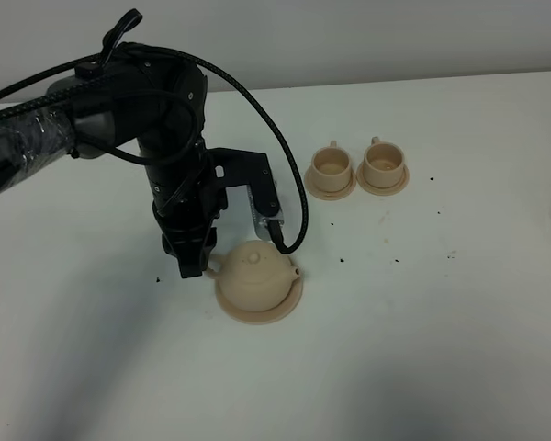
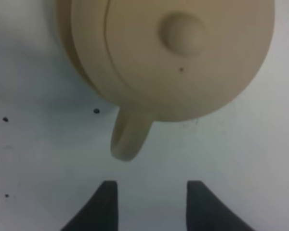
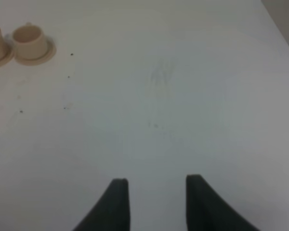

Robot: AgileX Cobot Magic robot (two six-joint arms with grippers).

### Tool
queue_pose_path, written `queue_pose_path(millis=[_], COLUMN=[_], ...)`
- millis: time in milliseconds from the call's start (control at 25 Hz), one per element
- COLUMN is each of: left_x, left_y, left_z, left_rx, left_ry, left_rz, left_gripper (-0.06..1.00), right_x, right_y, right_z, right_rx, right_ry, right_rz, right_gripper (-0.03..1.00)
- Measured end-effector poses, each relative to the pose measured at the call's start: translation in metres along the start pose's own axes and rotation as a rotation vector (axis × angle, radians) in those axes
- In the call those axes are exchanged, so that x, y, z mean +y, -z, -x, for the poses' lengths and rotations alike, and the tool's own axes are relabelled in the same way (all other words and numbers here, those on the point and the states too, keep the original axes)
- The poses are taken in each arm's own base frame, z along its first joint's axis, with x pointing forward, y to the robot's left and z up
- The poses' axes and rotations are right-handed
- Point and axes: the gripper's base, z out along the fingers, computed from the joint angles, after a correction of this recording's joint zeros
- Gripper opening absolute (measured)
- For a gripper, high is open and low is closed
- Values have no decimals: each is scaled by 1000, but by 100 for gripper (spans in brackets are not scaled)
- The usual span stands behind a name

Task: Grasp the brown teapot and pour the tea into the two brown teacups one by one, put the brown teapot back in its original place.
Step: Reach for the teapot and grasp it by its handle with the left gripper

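The brown teapot (image 1: 257, 271) sits upright on its flat round saucer (image 1: 258, 317), the original place, left of the table's middle. Its loop handle (image 2: 130, 139) points toward my left gripper (image 1: 195, 266). In the left wrist view that gripper (image 2: 151, 202) is open, and the handle lies just beyond its fingertips, untouched. The two brown teacups (image 1: 331, 163) (image 1: 383, 160) stand side by side on their small saucers toward the back. My right gripper (image 3: 151, 202) hangs open over bare table with nothing between its fingers; both teacups show far off in its view.
Small dark specks (image 1: 342, 260) are scattered on the white table (image 1: 459, 322) around the teapot and cups. A black cable (image 1: 285, 175) loops from the left arm down beside the teapot. The table's far edge meets a pale wall.
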Motion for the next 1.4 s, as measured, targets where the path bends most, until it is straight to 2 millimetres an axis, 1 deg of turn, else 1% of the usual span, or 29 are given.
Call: queue_pose_path(millis=[240,520,760,1120,1240,1400], left_x=[1,5,7,9,9,8], left_y=[-1,-13,-14,-29,-29,-29], left_z=[3,5,9,11,11,11], left_rx=[-25,-17,-54,-30,-28,-27], left_ry=[-20,-25,-47,-56,-67,-83], left_rz=[10,-2,22,-4,-4,-9], left_gripper=[44,44,44,44,43,37], right_x=[0,0,0,0,0,0], right_y=[0,0,0,0,0,0], right_z=[0,0,0,0,0,0], right_rx=[0,0,0,0,0,0], right_ry=[0,0,0,0,0,0], right_rz=[0,0,0,0,0,0], right_gripper=[31,31,31,31,31,31])
